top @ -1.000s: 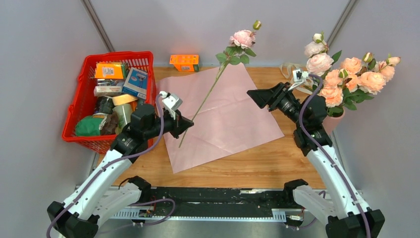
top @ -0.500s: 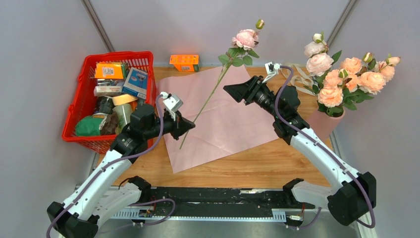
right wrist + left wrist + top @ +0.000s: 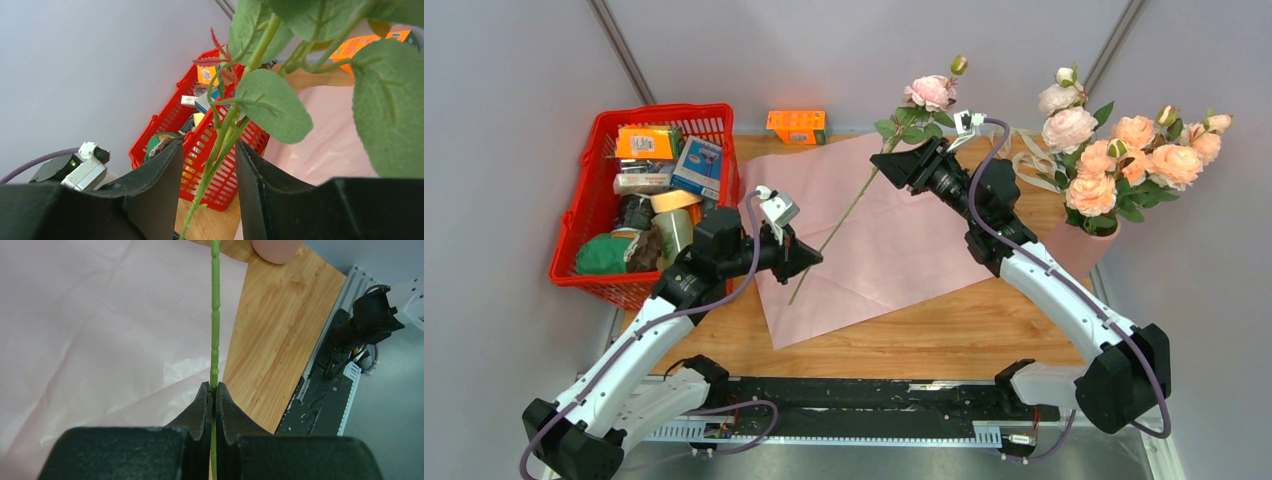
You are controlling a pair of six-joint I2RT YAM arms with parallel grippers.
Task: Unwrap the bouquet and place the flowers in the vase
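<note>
- One rose (image 3: 929, 92), centre top of frame: left gripper (image 3: 816, 258) clamped on its lower stem.
- Jaws of right gripper (image 3: 882, 166) stand apart around the upper stem.
- Other flowers (image 3: 1124, 150) stand in the vase (image 3: 1079, 248), right.

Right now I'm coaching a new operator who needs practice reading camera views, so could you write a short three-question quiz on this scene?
1. True or false: the left arm's jaws are shut on the lower part of the long green stem of the single pale pink artificial rose.
2. How does the creased pink paper sheet lie? A: spread flat on the wooden table. B: wrapped around the stem. C: crumpled into a ball.
3. Fill in: the right arm's jaws stand open on either side of the stem, just below its green ____.

Key: 1 true; 2 A; 3 leaves.
</note>
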